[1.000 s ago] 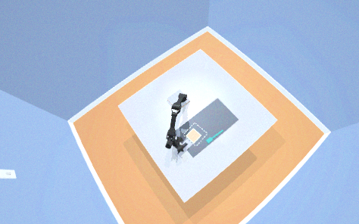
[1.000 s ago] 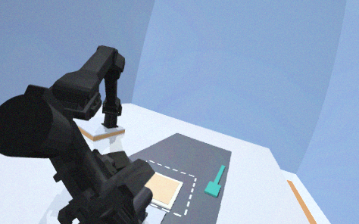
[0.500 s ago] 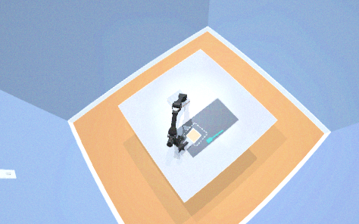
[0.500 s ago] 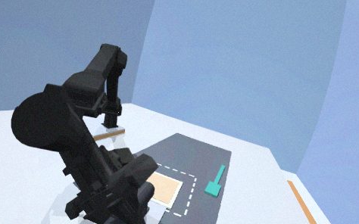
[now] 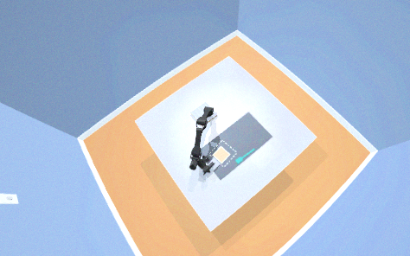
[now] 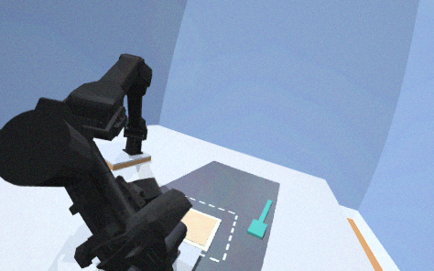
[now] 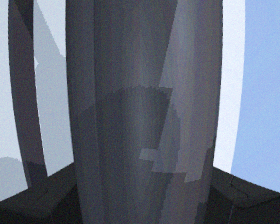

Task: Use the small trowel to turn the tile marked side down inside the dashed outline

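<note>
The tile [image 5: 221,155] [image 6: 201,227] lies on the grey mat [image 5: 251,130] [image 6: 223,183] inside the dashed outline [image 6: 235,214]. Its upper face is peach with a pale border; I cannot tell whether this is the marked side. My gripper [image 5: 208,168] is low at the mat's near left corner, beside the tile, and shut on a thick dark grey handle [image 7: 136,100] that fills the middle of the wrist view, apparently the trowel's. A pale flat part [image 6: 188,256] shows beside the tile, perhaps the blade. The arm hides the fingertips in the exterior view.
A teal tool [image 5: 239,159] [image 6: 256,228] with a square head and thin handle lies on the mat, to the right of the outline. The arm's base stands on a pale block [image 6: 129,161] at the mat's far left. The white table [image 5: 280,134] surrounds the mat.
</note>
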Robot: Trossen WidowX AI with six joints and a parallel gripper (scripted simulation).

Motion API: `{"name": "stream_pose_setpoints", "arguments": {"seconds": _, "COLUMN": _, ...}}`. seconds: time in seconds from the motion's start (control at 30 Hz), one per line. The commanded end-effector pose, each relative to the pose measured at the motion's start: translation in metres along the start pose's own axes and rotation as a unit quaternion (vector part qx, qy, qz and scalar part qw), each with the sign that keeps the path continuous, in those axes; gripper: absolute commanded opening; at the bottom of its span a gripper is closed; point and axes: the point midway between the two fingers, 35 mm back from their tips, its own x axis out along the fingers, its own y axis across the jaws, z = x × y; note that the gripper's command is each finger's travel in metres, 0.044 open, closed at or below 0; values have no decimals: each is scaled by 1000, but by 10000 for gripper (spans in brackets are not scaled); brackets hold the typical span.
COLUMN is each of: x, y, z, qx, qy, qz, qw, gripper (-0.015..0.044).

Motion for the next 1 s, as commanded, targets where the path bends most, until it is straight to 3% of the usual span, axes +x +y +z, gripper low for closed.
{"name": "stream_pose_setpoints", "arguments": {"seconds": 0.0, "x": -13, "y": -16, "z": -10, "qx": -10, "qy": 5, "qz": -10, "qw": 1000, "gripper": 0}}
{"name": "stream_pose_setpoints", "arguments": {"seconds": 0.37, "x": -18, "y": -26, "z": -13, "qx": -16, "qy": 0, "qz": -10, "qw": 1000, "gripper": 0}}
{"name": "stream_pose_setpoints", "arguments": {"seconds": 0.97, "x": 59, "y": -85, "z": 155, "qx": -110, "qy": -136, "qz": -2, "qw": 985, "gripper": 0}}
